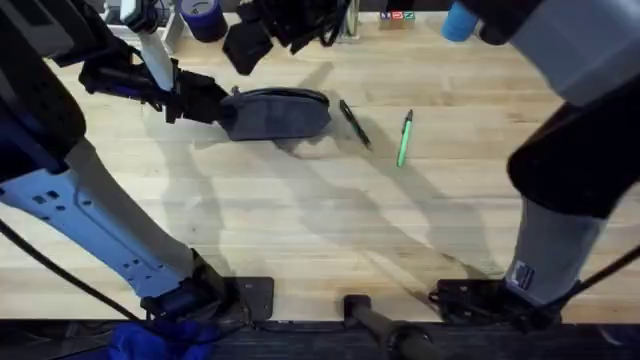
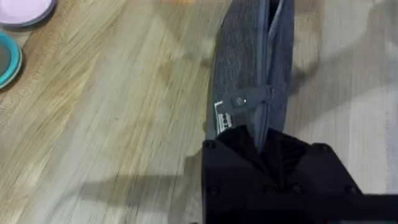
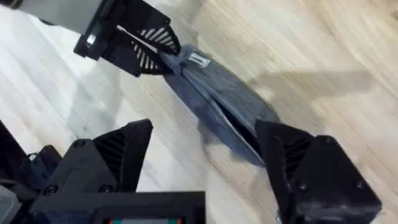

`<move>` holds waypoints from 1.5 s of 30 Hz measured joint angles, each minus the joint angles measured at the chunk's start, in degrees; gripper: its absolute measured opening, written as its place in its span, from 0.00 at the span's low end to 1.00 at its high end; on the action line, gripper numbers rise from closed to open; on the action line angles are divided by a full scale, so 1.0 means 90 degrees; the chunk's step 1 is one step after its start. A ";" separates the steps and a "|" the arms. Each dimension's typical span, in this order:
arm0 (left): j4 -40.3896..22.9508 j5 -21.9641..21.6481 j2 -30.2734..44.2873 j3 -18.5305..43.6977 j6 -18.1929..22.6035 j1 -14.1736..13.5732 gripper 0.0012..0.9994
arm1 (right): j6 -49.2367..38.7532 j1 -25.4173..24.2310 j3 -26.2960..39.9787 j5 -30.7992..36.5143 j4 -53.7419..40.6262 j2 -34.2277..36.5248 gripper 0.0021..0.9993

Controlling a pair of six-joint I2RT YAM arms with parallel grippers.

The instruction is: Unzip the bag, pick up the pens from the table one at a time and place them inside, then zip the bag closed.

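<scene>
The blue-grey bag (image 1: 280, 113) lies on the table (image 1: 320, 220) at the back left. My left gripper (image 1: 212, 106) is shut on the bag's left end. From the left wrist, the bag (image 2: 242, 56) runs away from the gripper (image 2: 264, 146), with its zipper pull (image 2: 245, 99) near the held end and a dark gap along the zipper beyond. My right gripper (image 1: 250, 42) hovers open above and behind the bag. Its view shows the bag (image 3: 217, 99) between its spread fingers (image 3: 118, 155). The black pen (image 1: 354, 124) and the green pen (image 1: 404, 138) lie right of the bag.
A dark-blue cup (image 1: 203, 18) stands at the back behind the bag, and a light-blue object (image 1: 460, 20) sits at the back right. A pink dish (image 2: 25, 9) and a teal one (image 2: 7, 59) lie off to the side of the bag.
</scene>
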 joint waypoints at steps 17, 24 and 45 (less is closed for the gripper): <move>0.0007 0.0136 0.0000 0.0000 0.0003 0.0000 0.55 | -0.0260 -0.0237 0.0000 0.0653 -0.0751 -0.1233 1.00; 0.0007 0.0146 0.0000 0.0000 0.0020 -0.0005 0.99 | -0.0263 -0.0453 0.0002 0.0692 -0.0921 -0.1408 1.00; -0.0639 0.0068 0.0000 0.0212 -0.0452 -0.0005 1.00 | -0.0647 -0.0544 0.0012 0.0731 -0.1963 -0.1516 1.00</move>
